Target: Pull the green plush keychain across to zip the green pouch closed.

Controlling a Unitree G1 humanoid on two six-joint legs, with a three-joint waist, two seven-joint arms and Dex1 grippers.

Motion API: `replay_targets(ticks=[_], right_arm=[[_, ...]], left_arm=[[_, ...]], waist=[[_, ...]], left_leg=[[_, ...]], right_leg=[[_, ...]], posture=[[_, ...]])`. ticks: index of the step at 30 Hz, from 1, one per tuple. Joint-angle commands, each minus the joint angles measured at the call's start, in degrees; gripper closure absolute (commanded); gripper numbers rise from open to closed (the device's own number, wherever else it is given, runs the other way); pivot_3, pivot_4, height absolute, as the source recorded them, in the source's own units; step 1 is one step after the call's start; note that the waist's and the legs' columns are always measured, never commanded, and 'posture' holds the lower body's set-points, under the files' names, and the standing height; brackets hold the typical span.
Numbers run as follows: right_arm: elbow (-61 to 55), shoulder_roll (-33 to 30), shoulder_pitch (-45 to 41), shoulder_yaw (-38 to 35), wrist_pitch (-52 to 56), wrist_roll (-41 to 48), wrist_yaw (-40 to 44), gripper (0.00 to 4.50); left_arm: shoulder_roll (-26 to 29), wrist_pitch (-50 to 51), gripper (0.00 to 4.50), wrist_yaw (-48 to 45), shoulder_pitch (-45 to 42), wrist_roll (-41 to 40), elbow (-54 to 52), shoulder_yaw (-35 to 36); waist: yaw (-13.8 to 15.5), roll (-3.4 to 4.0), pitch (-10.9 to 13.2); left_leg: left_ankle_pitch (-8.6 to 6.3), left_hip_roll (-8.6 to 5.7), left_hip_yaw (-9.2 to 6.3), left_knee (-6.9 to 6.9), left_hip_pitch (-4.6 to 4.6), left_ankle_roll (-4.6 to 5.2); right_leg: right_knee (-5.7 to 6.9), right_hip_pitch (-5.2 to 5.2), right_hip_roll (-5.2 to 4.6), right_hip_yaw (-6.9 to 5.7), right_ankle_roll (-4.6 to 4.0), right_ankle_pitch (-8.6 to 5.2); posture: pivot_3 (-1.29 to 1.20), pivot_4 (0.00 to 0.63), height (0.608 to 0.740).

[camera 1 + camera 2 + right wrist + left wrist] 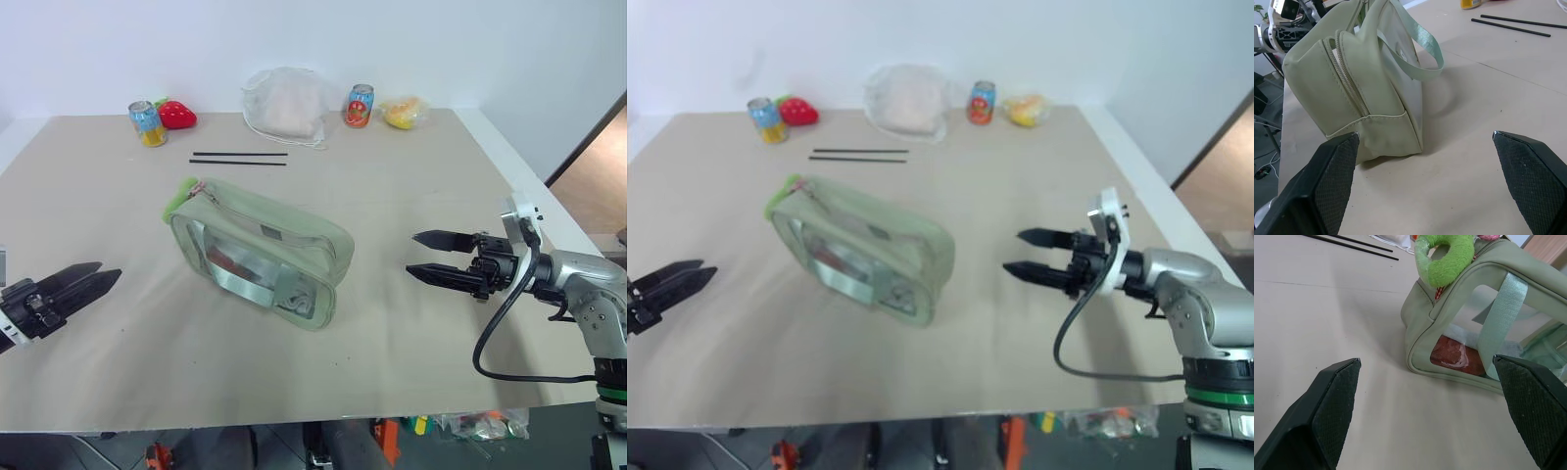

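Closest to the camera are the two black pincers, one at each side of the table (411,362). The left pincer (98,277) has its fingers spread apart and holds nothing. The right pincer (423,255) is wide open too, and it is empty.

Between them, in the middle of the table, lies the green pouch (257,250). It sits slanted, with a clear window and a green strap facing the front. Something red shows through the window. Both pincers point in toward the pouch, but neither one touches it. The right pincer is near the pouch's closer end, with bare table between them.

The green plush keychain (182,194) sits at the pouch's far left corner, on top. It is fuzzy and bright green. It is closer to the left pincer's side, but well apart from it.

At the back of the table are two black sticks (239,158), two cans (147,122), a red strawberry toy (177,115) and a white sack (284,102).
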Motion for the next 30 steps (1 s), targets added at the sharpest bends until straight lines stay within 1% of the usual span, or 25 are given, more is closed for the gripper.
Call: replay_targets(ticks=[1, 4, 8, 11, 14, 16, 19, 24, 27, 30], right_arm=[[-1.5, -0.2, -0.3, 0.3, -2.0, -1.0, 0.1, 0.00], [-1.3, -0.6, -1.7, 2.5, -3.7, -3.0, 1.3, 0.00], [-3.5, -1.6, -5.2, 3.2, -2.6, -0.9, 3.7, 0.00], [-9.7, -2.2, -7.7, 4.0, 1.4, 4.0, 6.0, 0.00], [-14.6, -3.0, -7.3, 5.7, 2.4, 5.2, 7.5, 0.00], [-19.4, -2.5, -6.5, 8.0, 3.6, 6.7, 7.4, 0.00], [-21.6, -0.7, -6.2, 14.2, 1.1, 1.8, 5.9, 0.00], [-15.0, 4.8, -9.9, 21.6, -4.5, -7.5, 2.4, 0.00], [-12.2, 8.3, -12.6, 23.2, -6.1, -9.1, 1.7, 0.00], [-10.8, 11.4, -14.4, 23.0, -7.0, -9.3, 1.0, 0.00]], left_arm=[[0.4, -1.8, 0.02, 0.3, -1.6, 1.3, -1.4, -1.1], [1.2, -3.3, 0.02, 0.7, -4.3, 2.9, -4.0, -3.6], [3.0, -3.1, 0.02, -0.9, -6.6, 2.9, -7.5, -5.8], [4.6, -2.2, 0.02, -3.6, -8.6, 0.4, -10.6, -6.7], [4.7, -1.1, 0.02, -4.9, -10.1, -2.0, -12.2, -6.3], [4.6, -2.1, 0.02, -7.5, -9.9, -3.8, -14.9, -5.7], [4.0, -3.0, 0.02, -9.1, -10.1, -5.3, -17.3, -5.8], [3.5, -3.1, 0.02, -9.5, -10.9, -7.4, -17.9, -6.0], [3.4, -3.2, 0.02, -9.2, -11.0, -7.6, -17.8, -6.1], [3.0, -3.4, 0.02, -8.7, -10.4, -8.0, -18.1, -5.6]], waist=[[0.0, 0.00, 0.0], [0.0, -0.01, 0.0], [0.0, 0.00, 0.0], [-0.1, 0.00, 0.0], [0.0, -0.01, 0.0], [0.0, -0.01, 0.0], [0.0, -0.05, 0.0], [-0.1, -0.04, 0.0], [-0.1, -0.05, 0.0], [-0.1, -0.04, 0.0]], left_leg=[[0.00, 0.00, 0.00, 0.00, 0.00, 0.00], [0.01, 0.00, -0.03, 0.00, 0.02, 0.01], [0.01, 0.01, -0.02, 0.04, -0.03, 0.00], [0.00, 0.03, 0.10, 0.00, -0.08, 0.00], [-0.06, 0.13, 0.12, -0.02, -0.06, -0.02], [-0.09, 0.16, 0.15, -0.01, -0.04, -0.02], [-0.09, 0.17, 0.17, 0.01, -0.02, -0.03], [-0.07, 0.17, 0.15, 0.12, 0.07, -0.05], [-0.05, 0.19, 0.14, 0.16, 0.09, -0.05], [-0.05, 0.23, 0.12, 0.13, 0.08, -0.05]], right_leg=[[0.00, 0.00, 0.00, 0.00, 0.00, 0.00], [0.01, 0.02, 0.02, -0.03, 0.00, 0.00], [0.02, 0.02, 0.05, 0.02, 0.04, 0.03], [0.04, 0.01, 0.09, 0.18, 0.03, 0.02], [0.04, 0.01, 0.20, 0.20, -0.04, -0.02], [0.04, 0.02, 0.22, 0.22, -0.05, -0.03], [0.04, 0.02, 0.22, 0.22, -0.05, -0.03], [0.06, 0.01, 0.25, 0.20, 0.04, 0.03], [0.08, 0.01, 0.29, 0.22, 0.11, 0.07], [0.13, -0.01, 0.34, 0.24, 0.06, 0.06]], posture=[[0.00, 0.150, 0.740], [0.00, 0.150, 0.740], [0.00, 0.150, 0.740], [0.00, 0.150, 0.740], [0.00, 0.150, 0.740], [0.00, 0.150, 0.740], [0.00, 0.150, 0.740], [0.00, 0.150, 0.740], [0.00, 0.150, 0.740], [0.00, 0.150, 0.740]])
